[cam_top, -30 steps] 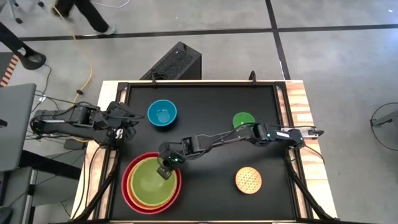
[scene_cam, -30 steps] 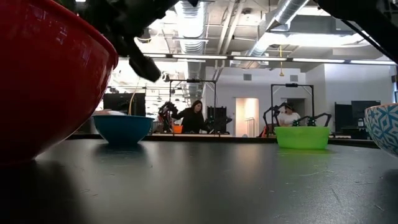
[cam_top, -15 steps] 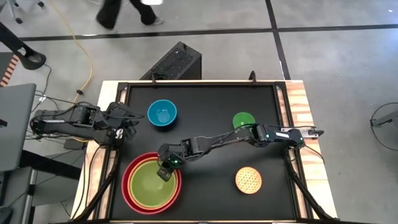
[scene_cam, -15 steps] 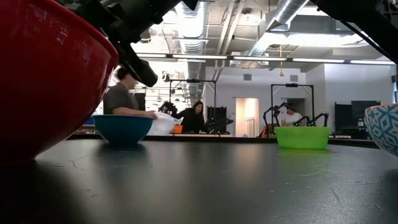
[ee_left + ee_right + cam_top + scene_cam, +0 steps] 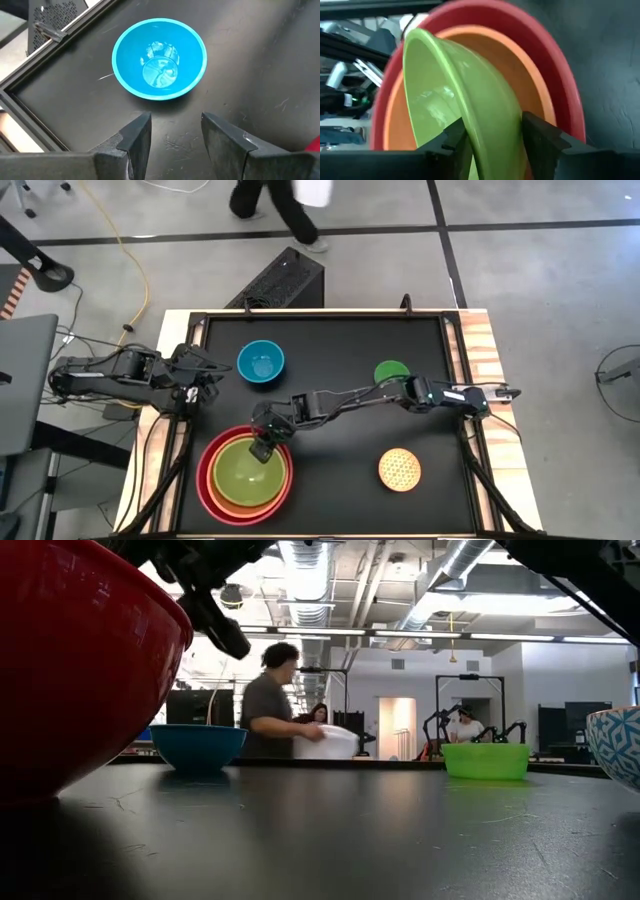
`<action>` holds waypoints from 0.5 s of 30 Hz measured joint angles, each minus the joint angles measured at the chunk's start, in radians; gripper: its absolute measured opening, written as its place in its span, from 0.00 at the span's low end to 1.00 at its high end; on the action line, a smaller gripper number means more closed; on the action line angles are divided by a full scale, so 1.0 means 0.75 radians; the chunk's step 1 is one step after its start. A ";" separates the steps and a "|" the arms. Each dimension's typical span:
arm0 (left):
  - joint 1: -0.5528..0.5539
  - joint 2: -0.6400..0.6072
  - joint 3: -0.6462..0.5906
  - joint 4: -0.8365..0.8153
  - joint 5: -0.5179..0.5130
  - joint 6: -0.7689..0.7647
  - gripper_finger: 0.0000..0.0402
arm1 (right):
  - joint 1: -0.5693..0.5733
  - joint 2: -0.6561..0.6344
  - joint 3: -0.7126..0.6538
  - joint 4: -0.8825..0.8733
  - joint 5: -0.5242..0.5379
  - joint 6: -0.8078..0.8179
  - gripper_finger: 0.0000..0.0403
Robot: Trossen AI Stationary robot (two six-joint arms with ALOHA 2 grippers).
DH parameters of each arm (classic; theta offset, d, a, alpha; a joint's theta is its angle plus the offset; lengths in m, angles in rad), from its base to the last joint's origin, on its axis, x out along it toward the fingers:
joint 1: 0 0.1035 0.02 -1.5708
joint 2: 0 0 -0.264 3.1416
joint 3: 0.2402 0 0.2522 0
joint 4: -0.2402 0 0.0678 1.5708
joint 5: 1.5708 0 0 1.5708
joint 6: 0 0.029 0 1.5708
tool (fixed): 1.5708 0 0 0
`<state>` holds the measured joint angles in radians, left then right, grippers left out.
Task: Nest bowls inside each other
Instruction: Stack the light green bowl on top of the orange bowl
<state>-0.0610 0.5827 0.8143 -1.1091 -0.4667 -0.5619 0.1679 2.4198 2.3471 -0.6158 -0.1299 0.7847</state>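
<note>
At the near left the large red bowl (image 5: 204, 480) holds the orange bowl (image 5: 222, 502), and the lime green bowl (image 5: 243, 477) lies inside that. My right gripper (image 5: 492, 135) is open over the green bowl's far-right rim (image 5: 470, 107), one finger on either side of it. The blue bowl (image 5: 160, 57) rests on its base at the far left. My left gripper (image 5: 175, 135) waits open just short of it. The smallest bright green bowl (image 5: 391, 373) and the patterned yellow bowl (image 5: 399, 469) stand apart on the right. My right gripper slants down from the table's right, with one finger (image 5: 457, 140) inside the lime green bowl's rim and the other (image 5: 540, 135) outside it. Whether either finger touches the rim I cannot tell. The bowl rests in the orange bowl.
The black tabletop (image 5: 340, 420) lies bare between the bowls. A raised frame (image 5: 320, 313) runs round the table. A black box (image 5: 285, 280) stands on the floor past the far edge, and a person (image 5: 270, 700) walks by there carrying a white tub.
The lime green bowl has stayed about where it was in the orange bowl. A person has walked across behind the table.
</note>
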 joint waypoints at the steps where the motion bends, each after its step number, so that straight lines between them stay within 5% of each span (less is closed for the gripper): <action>1: 0.000 0.000 0.000 0.000 0.000 0.003 0.40 | -0.003 -0.001 0.010 -0.007 -0.001 -0.001 0.44; 15: 0.000 -0.001 0.000 -0.006 0.002 0.027 0.40 | 0.006 -0.021 0.009 0.028 -0.041 -0.054 0.46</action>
<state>-0.0610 0.5823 0.8143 -1.1133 -0.4655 -0.5419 0.1725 2.4039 2.3539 -0.5946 -0.1608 0.7439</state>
